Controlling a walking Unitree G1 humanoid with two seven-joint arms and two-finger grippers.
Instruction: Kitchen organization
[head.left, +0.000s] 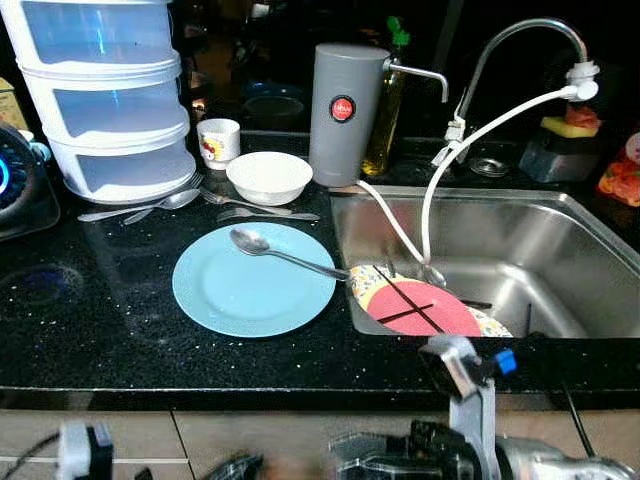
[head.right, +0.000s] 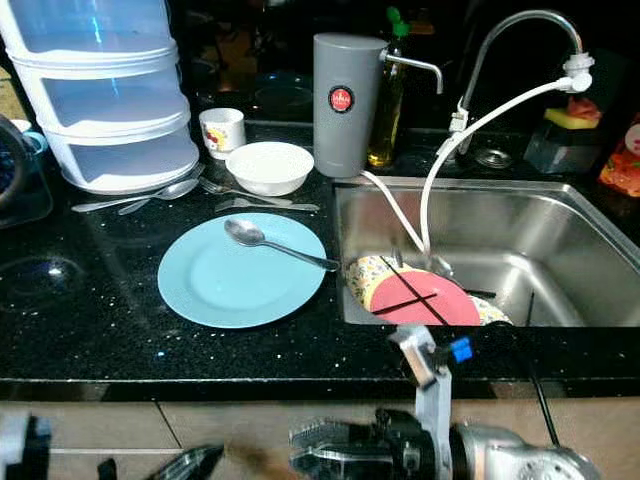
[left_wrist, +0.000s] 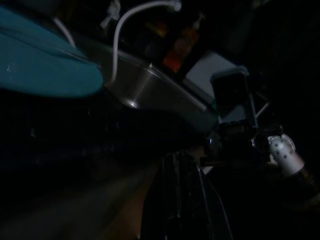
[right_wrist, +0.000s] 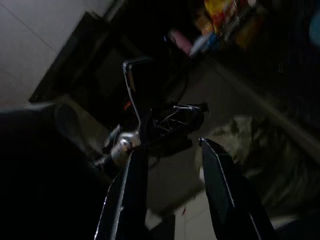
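We see a glossy black speckled stone worktop (head.left: 100, 320) and a brushed steel sink (head.left: 560, 250). The blue plate (head.left: 240, 290) looks smooth and glazed, the spoon (head.left: 285, 252) on it polished metal. The stacked tubs (head.left: 110, 110) are translucent plastic, the bowl (head.left: 268, 176) glossy white, the canister (head.left: 343, 100) matt grey.

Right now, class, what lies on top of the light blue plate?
One metal spoon rests on the blue plate, bowl on the plate, handle reaching past the rim toward the sink. Nothing else sits on it.

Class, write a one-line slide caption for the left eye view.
Spoon on a blue plate beside a sink holding a red plate.
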